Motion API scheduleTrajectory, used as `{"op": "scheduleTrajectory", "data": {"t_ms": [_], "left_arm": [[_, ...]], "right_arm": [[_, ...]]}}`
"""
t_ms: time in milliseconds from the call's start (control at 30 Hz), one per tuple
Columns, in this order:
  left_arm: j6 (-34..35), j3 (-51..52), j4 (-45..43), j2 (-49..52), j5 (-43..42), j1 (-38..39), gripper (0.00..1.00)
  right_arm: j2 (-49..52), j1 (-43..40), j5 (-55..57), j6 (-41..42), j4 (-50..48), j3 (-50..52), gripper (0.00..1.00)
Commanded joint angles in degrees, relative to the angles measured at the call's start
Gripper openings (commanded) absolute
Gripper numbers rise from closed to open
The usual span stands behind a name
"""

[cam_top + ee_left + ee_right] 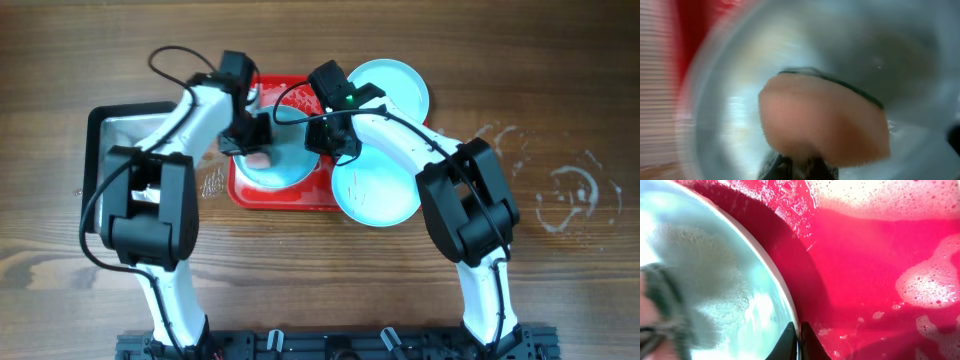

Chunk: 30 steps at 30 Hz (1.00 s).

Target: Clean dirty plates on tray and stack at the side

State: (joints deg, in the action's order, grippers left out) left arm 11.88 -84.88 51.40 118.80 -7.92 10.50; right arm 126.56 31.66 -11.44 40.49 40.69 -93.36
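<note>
Surface: dark brown wooden table [560,300], with wet smears towards its 3 o'clock side.
Beside the tray: silver pan [125,125], at the tray's 9 o'clock.
Tray [290,196]: red and low-rimmed. The right wrist view shows it wet, with white suds [875,200] across it.
Left gripper [256,148]: pinches a peach sponge [825,125] and presses it on the tray plate's face. The wrist view is blurred.
Right gripper [800,340]: fingertips pressed together on the tray plate's rim, at its 3 o'clock edge.
Tray plate [285,162]: pale blue, lying on the tray, with a foamy film on its face.
Other plates: far plate [400,85] at the tray's 1 o'clock, near plate [375,195] at its 4 o'clock. Both are pale blue and the near one rests partly on the tray.
</note>
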Motion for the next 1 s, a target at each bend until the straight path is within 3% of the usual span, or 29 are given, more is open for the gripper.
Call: {"op": "scheduleTrajectory", "data": {"t_ms": [0, 233, 300, 333, 467, 533, 700, 967], "left_arm": [[1.0, -8.7, 3.3, 0.5, 5.0, -1.7, 0.04], [1.0, -21.0, 9.6, -2.8, 2.2, -0.3, 0.04], [1.3, -21.3, 10.3, -3.8, 2.0, 0.2, 0.04], [2.3, -21.3, 10.9, -4.3, 2.0, 0.3, 0.04], [4.0, -21.3, 13.4, -4.8, 2.0, 0.3, 0.04], [4.0, -21.3, 14.6, -4.8, 2.0, 0.3, 0.04], [4.1, -21.3, 17.0, -4.8, 2.0, 0.2, 0.04], [15.3, -21.3, 17.7, -5.3, 4.3, -3.5, 0.04]], "right_arm": [[0.7, -0.8, -3.2, -2.6, -3.0, -0.5, 0.04], [-1.2, -0.8, -3.7, -3.4, -3.3, -1.6, 0.06], [-1.3, -0.8, -3.7, -3.6, -3.1, -1.6, 0.18], [-1.4, -0.8, -3.8, -4.4, -3.1, -1.6, 0.31], [-3.0, -1.0, -3.7, -4.5, -2.7, -1.6, 0.53], [-5.2, -1.5, -3.7, -5.6, -2.5, -1.6, 0.60], [-11.7, -3.7, -2.1, -6.0, 0.5, -1.6, 0.64], [-10.1, -2.5, 2.7, -6.0, -0.6, 0.0, 0.62]]}}
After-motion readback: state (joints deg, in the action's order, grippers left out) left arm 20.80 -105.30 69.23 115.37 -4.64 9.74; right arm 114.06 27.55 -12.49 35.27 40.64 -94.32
